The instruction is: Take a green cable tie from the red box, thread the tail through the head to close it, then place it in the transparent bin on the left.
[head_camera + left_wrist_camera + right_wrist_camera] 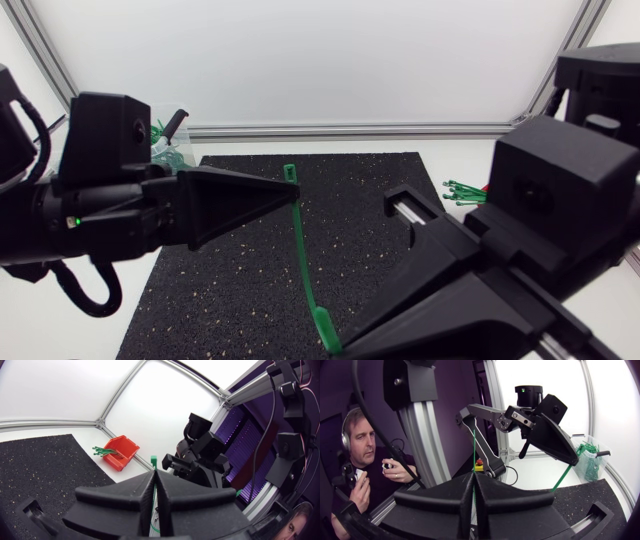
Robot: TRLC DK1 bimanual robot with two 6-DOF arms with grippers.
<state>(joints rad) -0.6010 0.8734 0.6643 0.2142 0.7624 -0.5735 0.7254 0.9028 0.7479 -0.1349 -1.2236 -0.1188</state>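
A green cable tie (pixel 303 262) is stretched above the black mat (pixel 240 290) between both grippers. My left gripper (pixel 293 194) is shut on it just below its upper end, which sticks out past the fingertips as a small green end (pixel 154 461). My right gripper (pixel 343 346) is shut on the lower end. In the right wrist view the tie (pixel 473 445) rises as a thin line from the shut right gripper (pixel 473 478), and the left gripper (pixel 555 440) holds another stretch of it ahead. The red box (pixel 121 451) holds more green ties (pixel 460 190). The transparent bin (pixel 170 148) stands at the back left.
The mat covers the middle of the white table. The right arm's body (pixel 560 190) hides most of the red box in the head view. The bin (pixel 590 460) has several green ties in it. An aluminium frame rail (pixel 350 130) runs along the table's back edge.
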